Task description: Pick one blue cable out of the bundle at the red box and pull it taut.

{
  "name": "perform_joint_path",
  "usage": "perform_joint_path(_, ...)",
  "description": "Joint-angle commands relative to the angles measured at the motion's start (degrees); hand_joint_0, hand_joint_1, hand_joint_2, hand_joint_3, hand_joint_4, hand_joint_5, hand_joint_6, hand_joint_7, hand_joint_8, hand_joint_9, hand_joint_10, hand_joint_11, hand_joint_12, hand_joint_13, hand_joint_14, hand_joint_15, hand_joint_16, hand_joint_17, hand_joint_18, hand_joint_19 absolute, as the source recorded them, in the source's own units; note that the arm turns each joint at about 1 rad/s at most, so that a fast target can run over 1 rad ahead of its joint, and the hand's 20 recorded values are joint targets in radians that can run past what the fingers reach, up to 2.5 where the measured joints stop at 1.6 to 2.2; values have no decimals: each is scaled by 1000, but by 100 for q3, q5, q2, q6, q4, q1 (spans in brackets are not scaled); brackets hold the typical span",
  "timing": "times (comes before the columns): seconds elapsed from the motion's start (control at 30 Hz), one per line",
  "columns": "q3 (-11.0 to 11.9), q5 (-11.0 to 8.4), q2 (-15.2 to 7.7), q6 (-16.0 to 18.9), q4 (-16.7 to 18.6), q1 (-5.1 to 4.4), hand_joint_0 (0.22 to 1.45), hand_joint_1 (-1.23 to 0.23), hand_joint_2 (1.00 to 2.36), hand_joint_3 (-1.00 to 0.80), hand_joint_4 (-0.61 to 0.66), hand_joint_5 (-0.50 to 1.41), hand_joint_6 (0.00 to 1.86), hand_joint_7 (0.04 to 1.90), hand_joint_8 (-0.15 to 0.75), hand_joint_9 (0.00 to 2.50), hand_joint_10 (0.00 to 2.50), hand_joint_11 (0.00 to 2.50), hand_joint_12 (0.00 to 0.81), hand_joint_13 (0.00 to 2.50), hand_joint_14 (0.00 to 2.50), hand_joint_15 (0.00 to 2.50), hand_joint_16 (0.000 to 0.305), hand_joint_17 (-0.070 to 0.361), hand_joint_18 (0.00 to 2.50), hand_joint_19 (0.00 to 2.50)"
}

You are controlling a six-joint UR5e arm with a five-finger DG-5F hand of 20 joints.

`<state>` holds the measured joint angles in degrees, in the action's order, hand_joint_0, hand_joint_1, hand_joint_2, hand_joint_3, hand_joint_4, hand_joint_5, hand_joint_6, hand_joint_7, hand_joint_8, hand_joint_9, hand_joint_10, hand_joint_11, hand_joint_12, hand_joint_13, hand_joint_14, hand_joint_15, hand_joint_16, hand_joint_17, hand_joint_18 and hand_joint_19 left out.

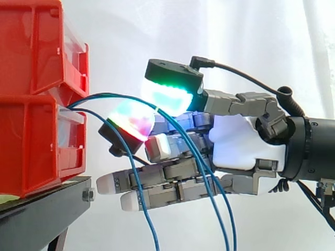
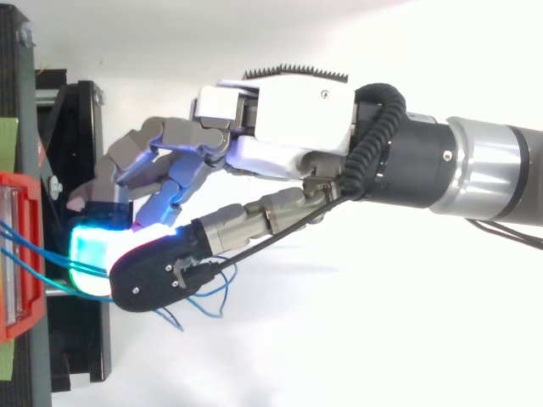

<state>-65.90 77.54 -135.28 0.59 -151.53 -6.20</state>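
Observation:
Several thin blue cables leave the lower red box [image 1: 31, 151] and arc to the right. The top blue cable [image 1: 112, 95] runs level from the box past a green-glowing pad [image 1: 167, 97] and a red-and-green pad [image 1: 133, 119]. Beyond them it drops away steeply. My hand [image 1: 241, 141] reaches in from the right, just short of the box front, with its lower fingers [image 1: 157, 180] stretched out straight. From above, the hand [image 2: 288, 127] sits beside the red box [image 2: 17, 254], and cable [image 2: 34, 246] leads across the cyan pad [image 2: 85, 259].
A second red box [image 1: 36, 47] is stacked above the lower one, both on a black stand [image 1: 42, 209]. Another blue cable [image 1: 138, 178] hangs loose in front of the straight fingers. A white curtain fills the background.

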Motion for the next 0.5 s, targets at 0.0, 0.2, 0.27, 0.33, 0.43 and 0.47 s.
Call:
perform_joint_path(0.0, -1, -2, 1, 2, -43, -4, 653, -743, 1018, -175, 136, -219, 913, 775, 402, 953, 13, 881, 373, 391, 5, 130, 56, 125, 430, 134)
perform_joint_path(0.2, -1, -2, 1, 2, -52, -4, 670, -800, 1016, -246, 172, -219, 898, 769, 387, 923, 12, 888, 372, 389, 5, 130, 55, 125, 444, 118)
perform_joint_path(0.27, -1, 7, 1, 2, -52, -4, 630, -798, 1010, -346, 174, -219, 886, 771, 385, 921, 12, 892, 372, 385, 5, 136, 55, 125, 440, 125)
perform_joint_path(0.33, -1, -2, 1, 11, -52, -4, 589, -756, 1004, -440, 192, -216, 871, 768, 385, 924, 12, 884, 374, 383, 6, 146, 56, 125, 434, 142)
perform_joint_path(0.43, -1, -2, 1, 20, -52, -4, 559, -707, 1002, -475, 205, -210, 860, 750, 398, 921, 12, 868, 382, 373, 5, 147, 57, 127, 426, 156)
perform_joint_path(0.47, -1, -2, 1, 20, -52, -13, 551, -694, 1001, -485, 201, -205, 848, 761, 395, 920, 11, 862, 381, 365, 5, 148, 57, 128, 423, 161)
